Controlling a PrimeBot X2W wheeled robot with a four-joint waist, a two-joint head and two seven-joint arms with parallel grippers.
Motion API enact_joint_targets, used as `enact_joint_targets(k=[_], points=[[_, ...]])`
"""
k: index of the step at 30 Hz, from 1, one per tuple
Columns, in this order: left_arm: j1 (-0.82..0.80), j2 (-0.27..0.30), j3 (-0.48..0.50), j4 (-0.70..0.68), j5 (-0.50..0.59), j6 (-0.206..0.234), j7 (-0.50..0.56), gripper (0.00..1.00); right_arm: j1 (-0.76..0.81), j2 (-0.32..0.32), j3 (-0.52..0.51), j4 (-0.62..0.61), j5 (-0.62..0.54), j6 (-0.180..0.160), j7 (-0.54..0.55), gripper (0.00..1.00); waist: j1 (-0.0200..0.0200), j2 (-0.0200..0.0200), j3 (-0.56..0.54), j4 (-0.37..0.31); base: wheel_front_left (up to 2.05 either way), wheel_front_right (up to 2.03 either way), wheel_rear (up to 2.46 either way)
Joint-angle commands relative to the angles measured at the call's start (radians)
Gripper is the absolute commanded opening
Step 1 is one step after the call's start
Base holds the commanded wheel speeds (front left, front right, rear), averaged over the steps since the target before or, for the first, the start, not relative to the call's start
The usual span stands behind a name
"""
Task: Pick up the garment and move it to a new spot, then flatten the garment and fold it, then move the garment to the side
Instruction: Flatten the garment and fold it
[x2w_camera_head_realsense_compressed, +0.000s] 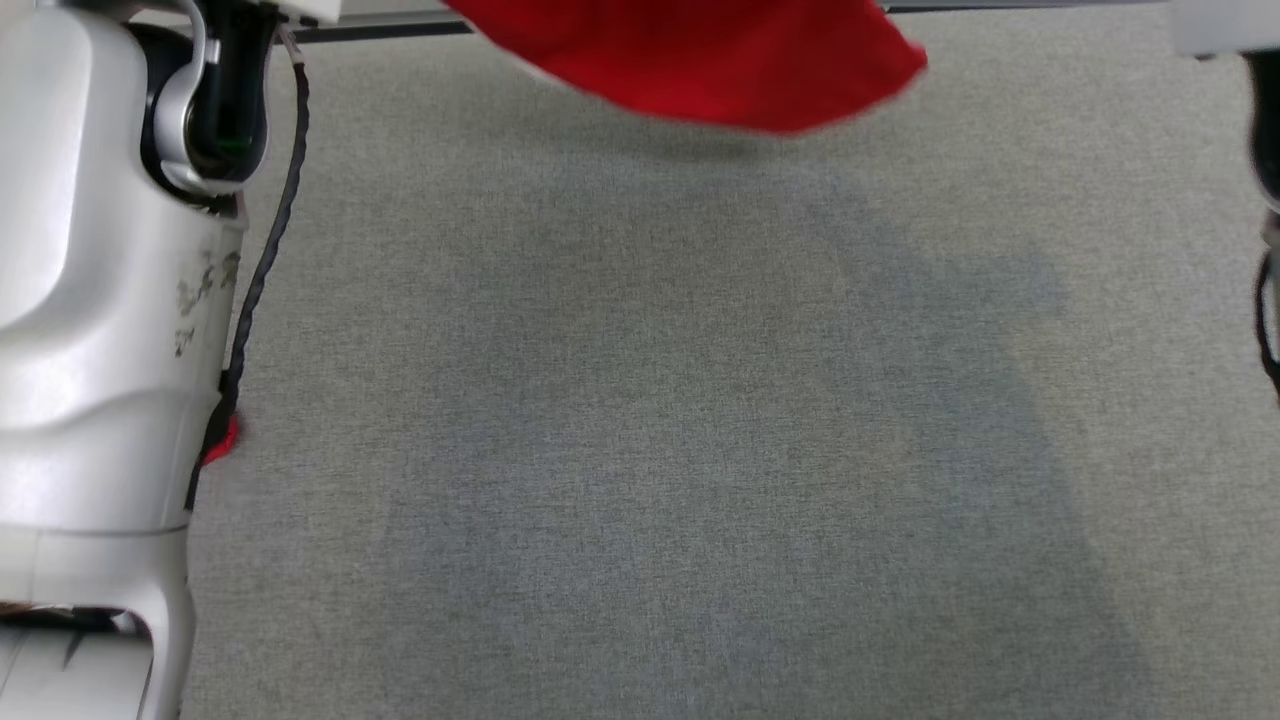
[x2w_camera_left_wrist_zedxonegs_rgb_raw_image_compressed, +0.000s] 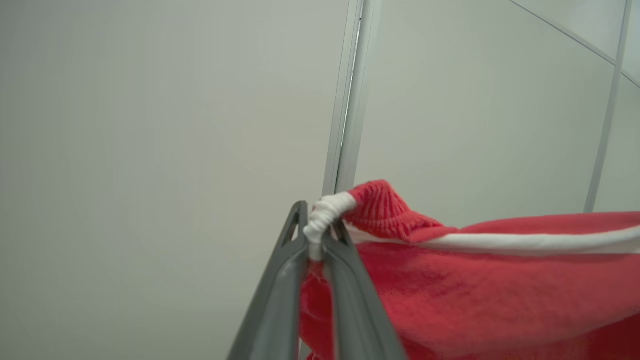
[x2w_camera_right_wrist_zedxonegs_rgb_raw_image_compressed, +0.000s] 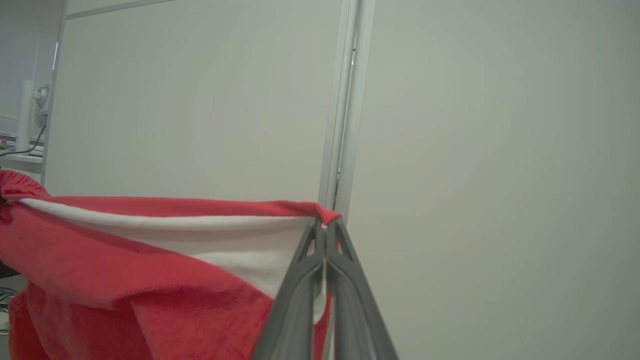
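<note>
An office-like room. Pale partition panels (x2w_camera_right_wrist_zedxonegs_rgb_raw_image_compressed: 200, 100) joined by a slim metal post (x2w_camera_right_wrist_zedxonegs_rgb_raw_image_compressed: 345, 100) form the far wall. At far left, a desk (x2w_camera_right_wrist_zedxonegs_rgb_raw_image_compressed: 15, 159) carries a white stand (x2w_camera_right_wrist_zedxonegs_rgb_raw_image_compressed: 24, 115) and a cable (x2w_camera_right_wrist_zedxonegs_rgb_raw_image_compressed: 31, 146), with window blinds (x2w_camera_right_wrist_zedxonegs_rgb_raw_image_compressed: 30, 45) above. Near, below, lies a grey, carpet-like woven surface (x2w_camera_head_realsense_compressed: 700, 420).

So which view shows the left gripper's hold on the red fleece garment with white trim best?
The left wrist view: the left gripper is shut on a bunched white-trimmed corner of the red fleece garment. The right wrist view shows its other edge pinched by the right gripper; the head view shows a blurred red lower part.
</note>
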Motion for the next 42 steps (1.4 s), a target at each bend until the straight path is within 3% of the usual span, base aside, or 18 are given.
enact_joint_targets(k=[1,6,12,19,24,29,34,42], points=[[-0.014,-0.007,0.004,0.045,-0.006,-0.008,-0.008,0.00,-0.014,0.009,0.013,0.039,0.011,-0.001,-0.009,0.00,0.0000,0.0000,0.014,0.000,0.00,0.00,0.00],[-0.029,-0.051,0.007,0.317,-0.043,-0.036,-0.046,0.00,-0.077,0.064,0.098,0.275,0.068,-0.001,-0.056,0.00,0.0000,0.0000,0.027,-0.006,0.00,0.00,0.00],[0.053,-0.097,0.014,0.595,-0.116,-0.072,-0.050,0.00,-0.012,0.137,0.201,0.511,0.160,-0.001,-0.119,0.00,0.0000,0.0000,0.031,-0.021,0.00,0.00,0.00],[0.186,-0.125,-0.003,0.732,-0.186,-0.095,-0.069,0.00,0.152,0.167,0.311,0.633,0.273,-0.001,-0.172,0.00,0.0000,0.0000,0.014,-0.022,0.00,0.00,0.00],[0.340,-0.129,-0.073,0.652,-0.210,-0.095,-0.101,0.00,0.314,0.154,0.338,0.592,0.326,-0.001,-0.185,0.00,0.0000,0.0000,-0.045,-0.024,0.00,0.00,0.00],[0.515,-0.082,-0.143,0.521,-0.202,-0.095,-0.120,0.00,0.525,0.125,0.266,0.429,0.294,-0.001,-0.185,0.00,0.0000,0.0000,-0.117,-0.027,0.00,0.00,0.00],[0.710,-0.035,-0.111,0.328,-0.171,-0.094,-0.123,0.00,0.744,0.113,0.181,0.270,0.248,-0.001,-0.186,0.00,0.0000,0.0000,-0.195,-0.033,0.00,0.00,0.00],[1.057,0.016,-0.087,-0.071,-0.117,0.016,-0.105,0.00,1.059,0.115,0.060,-0.008,0.145,-0.001,-0.100,0.00,0.0000,0.0000,-0.303,-0.036,0.00,0.00,0.00]])
